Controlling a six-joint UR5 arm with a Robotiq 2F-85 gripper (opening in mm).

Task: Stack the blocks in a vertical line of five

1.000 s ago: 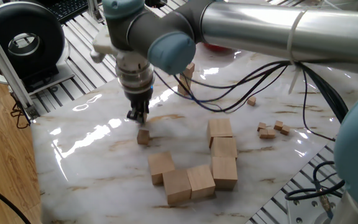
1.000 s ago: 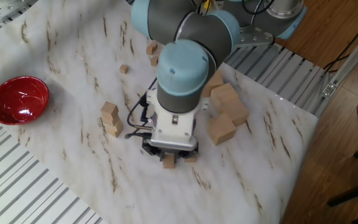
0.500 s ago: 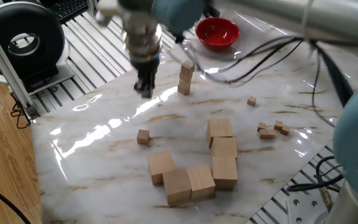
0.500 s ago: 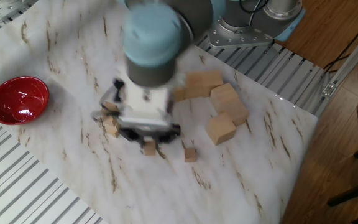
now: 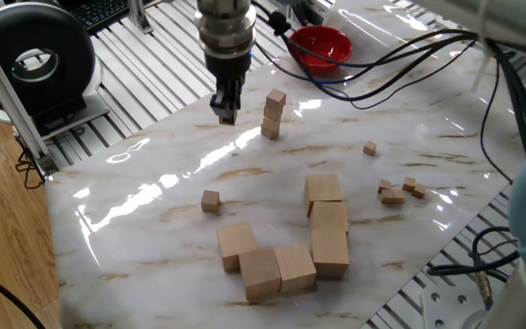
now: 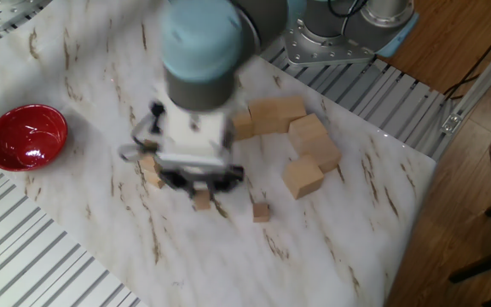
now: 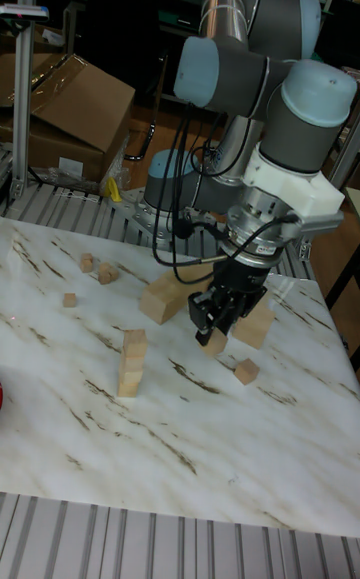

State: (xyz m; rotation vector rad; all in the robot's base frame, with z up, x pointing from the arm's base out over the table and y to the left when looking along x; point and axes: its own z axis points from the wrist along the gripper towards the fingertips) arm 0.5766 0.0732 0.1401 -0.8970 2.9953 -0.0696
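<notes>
Hand: the hand (image 7: 214, 329) is hanging above the surface (image 5: 153, 196), its fingers gripping one small block (image 7: 212, 341).
Stack: three blocks (image 5: 272, 114) are standing in an upright column just beside the hand.
Loose block: one block (image 5: 210, 201) is lying alone on the surface, near the large cubes (image 5: 290, 242).
Bowl: a red bowl (image 5: 319, 47) is sitting beyond the stack.

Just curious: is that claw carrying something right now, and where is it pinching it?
Yes. The gripper holds a small wooden block by two opposite sides, lifted off the table.
</notes>
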